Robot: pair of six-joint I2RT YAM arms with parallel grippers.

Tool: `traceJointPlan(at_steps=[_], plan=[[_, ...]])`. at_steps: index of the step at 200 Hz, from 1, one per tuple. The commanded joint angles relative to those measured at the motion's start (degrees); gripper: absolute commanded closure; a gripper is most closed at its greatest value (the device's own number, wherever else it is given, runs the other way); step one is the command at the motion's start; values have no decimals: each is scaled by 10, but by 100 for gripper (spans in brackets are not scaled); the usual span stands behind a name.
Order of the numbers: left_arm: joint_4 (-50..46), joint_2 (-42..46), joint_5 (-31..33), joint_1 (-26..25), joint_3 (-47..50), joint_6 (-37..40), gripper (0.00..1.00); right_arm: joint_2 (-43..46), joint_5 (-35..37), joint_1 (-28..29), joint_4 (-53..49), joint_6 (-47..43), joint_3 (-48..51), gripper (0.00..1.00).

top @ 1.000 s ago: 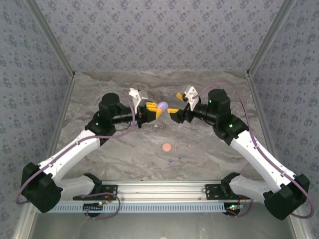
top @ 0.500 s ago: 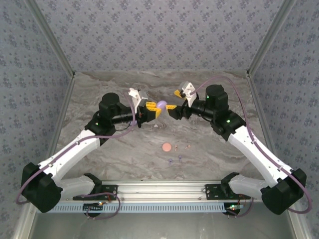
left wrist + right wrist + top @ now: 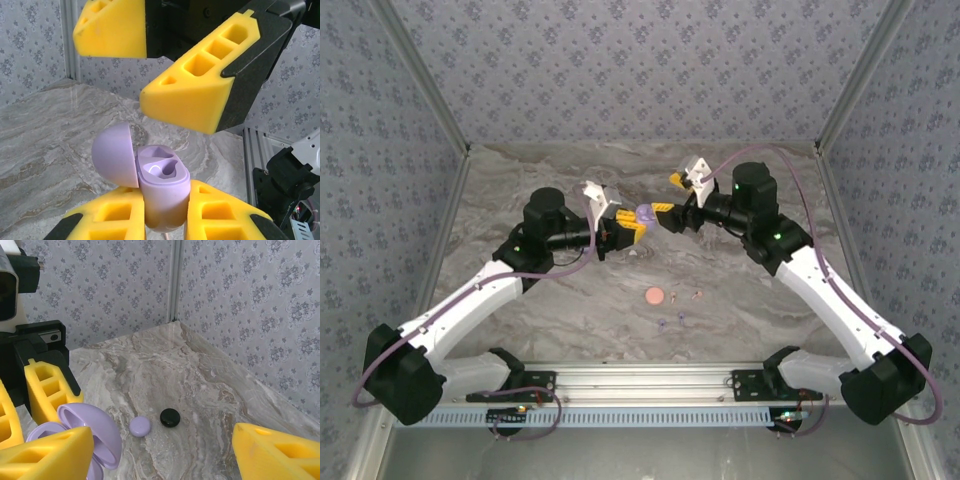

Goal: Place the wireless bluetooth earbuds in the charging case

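**A:** Where do the wireless bluetooth earbuds (image 3: 696, 295) lie?

**B:** On the counter (image 3: 570, 300). From above they are tiny specks, well apart from the charging case (image 3: 162, 192) and on the arm-base side of it. They are scattered just beside a flat pink puck (image 3: 654, 296). Their shapes are too small to make out.

**A:** And the case itself?

**B:** It is held off the counter. The left tool (image 3: 161, 215) is closed on its lower body, with yellow foam-like pads (image 3: 105, 217) pressed on either side. The case is smooth lilac, rounded like a pebble, and its domed lid (image 3: 115, 155) stands open on a hinge. The left wrist view shows the moulded recesses inside. They look empty.

**A:** The other arm?

**B:** The right tool (image 3: 162, 445) hangs just beside the case, its jaws spread wide with nothing between them. Its fingers are yellow wedges with square pockets cut in, backed in black. In the left wrist view they stand above the open case. Whether one touches the lid cannot be told.

**A:** Anything beyond the case?

**B:** The right wrist view gives two small round pucks on the grey marbled counter past the case. A lilac puck (image 3: 140, 425) and a glossy black puck (image 3: 170, 417) lie just beside each other, not touching. Behind them rise walls (image 3: 225, 290) papered in a floral print.
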State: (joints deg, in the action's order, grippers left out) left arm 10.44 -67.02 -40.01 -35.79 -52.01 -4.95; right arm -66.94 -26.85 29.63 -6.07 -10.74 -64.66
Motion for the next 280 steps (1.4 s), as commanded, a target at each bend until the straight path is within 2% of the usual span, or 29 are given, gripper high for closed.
traceJointPlan(at_steps=[1, 20, 44, 67, 86, 140, 203, 280], plan=[[2, 2, 14, -3, -15, 10, 100, 37, -7, -9, -23, 5, -14, 24], [5, 6, 27, -3, -6, 7, 100, 66, 22, -13, -57, 18, -7, 22], [9, 14, 35, -3, 7, 4, 100, 80, 104, -17, -151, 59, -10, 23], [6, 27, 45, -3, 15, 5, 100, 73, 171, -28, -244, 132, -4, 23], [0, 38, 51, -3, 23, 8, 100, 54, 199, -30, -299, 191, 13, 24], [-10, 69, 62, -3, 39, 8, 100, -29, 194, -15, -343, 317, 72, 34], [-35, 105, 84, -3, 56, 22, 100, -113, 222, 94, -377, 412, 107, 48], [-44, 124, 91, -3, 69, 24, 100, -253, 230, 164, -397, 430, 74, 53]])
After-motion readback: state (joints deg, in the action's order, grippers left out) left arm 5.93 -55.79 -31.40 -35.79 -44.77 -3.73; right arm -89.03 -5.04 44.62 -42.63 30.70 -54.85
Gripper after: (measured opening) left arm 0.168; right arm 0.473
